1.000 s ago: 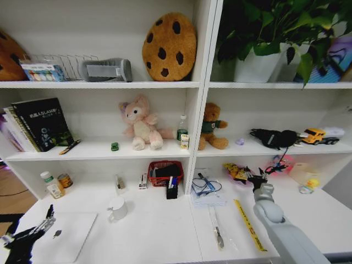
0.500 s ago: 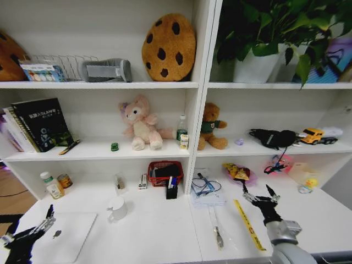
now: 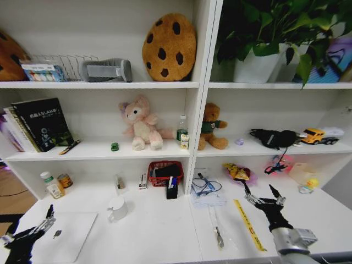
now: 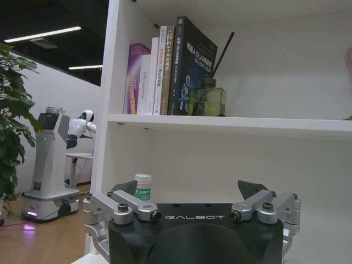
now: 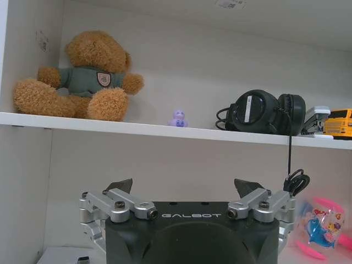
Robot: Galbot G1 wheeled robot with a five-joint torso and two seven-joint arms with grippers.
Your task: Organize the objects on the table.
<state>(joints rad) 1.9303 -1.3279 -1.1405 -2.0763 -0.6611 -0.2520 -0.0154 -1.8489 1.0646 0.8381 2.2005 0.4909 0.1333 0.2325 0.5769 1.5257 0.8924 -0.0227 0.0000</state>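
Since a sec ago the right gripper (image 3: 259, 192) has pulled back from the pink-and-yellow toys by the shelving toward the robot; it now hangs over the right half of the white table (image 3: 165, 231), beside the yellow ruler (image 3: 248, 224), fingers spread wide, nothing between them. Its arm is cut off at the frame's bottom edge. The left gripper (image 3: 30, 223) has not shifted: high over the front left corner, fingers apart, above the near left edge of the silver laptop (image 3: 69, 236), which lies closed and flat; they do not touch, and part of the gripper runs out of frame. The green toy car (image 3: 114, 146) sits on the middle shelf, just left of the pink plush (image 3: 141, 123). A white mug (image 3: 116, 209) stands on the table right of the laptop. A thin pen-like item (image 3: 216, 228) lies between mug and ruler; cap colour can't be made out. In the right wrist view the brown teddy (image 5: 82, 77) and black headphones (image 5: 264, 113) sit on the shelf above the gripper's open fingers. In the left wrist view, books (image 4: 165, 71) line the shelf overhead.
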